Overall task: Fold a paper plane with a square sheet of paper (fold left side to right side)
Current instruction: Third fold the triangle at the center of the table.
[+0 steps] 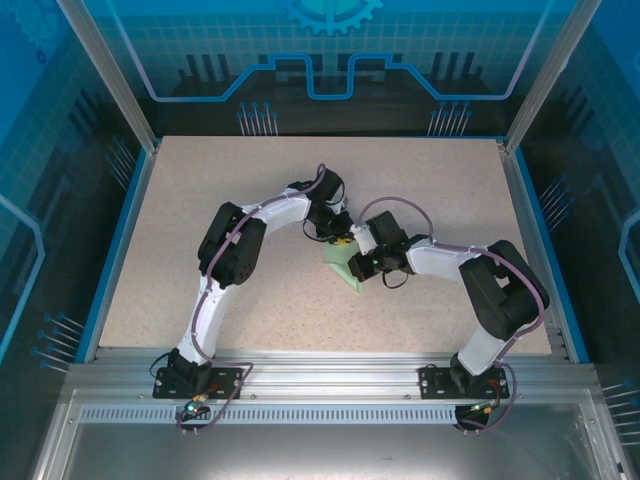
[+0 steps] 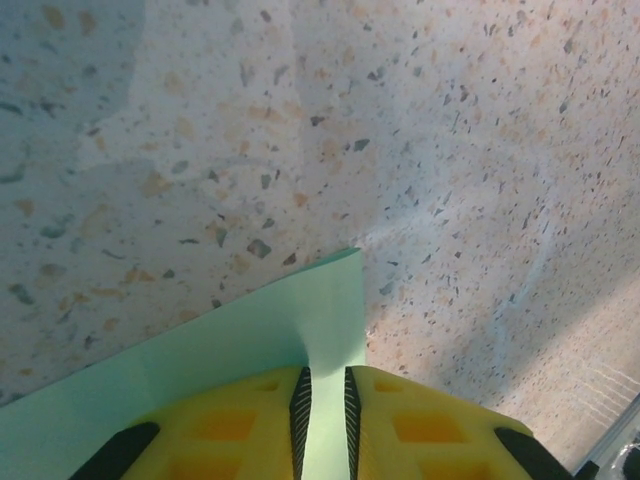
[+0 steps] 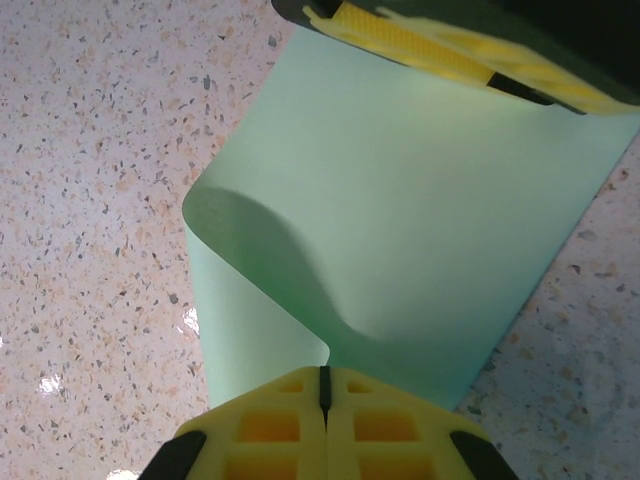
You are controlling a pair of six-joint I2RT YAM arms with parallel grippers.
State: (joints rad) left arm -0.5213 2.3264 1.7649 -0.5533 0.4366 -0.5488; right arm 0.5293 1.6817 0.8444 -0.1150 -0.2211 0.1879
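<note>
light: bright, even | shadow: soft (inside paper [image 3: 260, 240] curl) | glare: small table [image 3: 100, 150] glints

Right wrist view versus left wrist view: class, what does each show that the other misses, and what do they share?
Right wrist: the square sheet of paper curled into a rounded loop, pinched at the near side by the right end effector with the left end effector part open over the far side. Left wrist: one flat corner beyond yellow fingers. Shared: mint paper over the speckled table.

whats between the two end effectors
The paper, curled over, gripped by the right end effector only, in the right wrist view.
</note>
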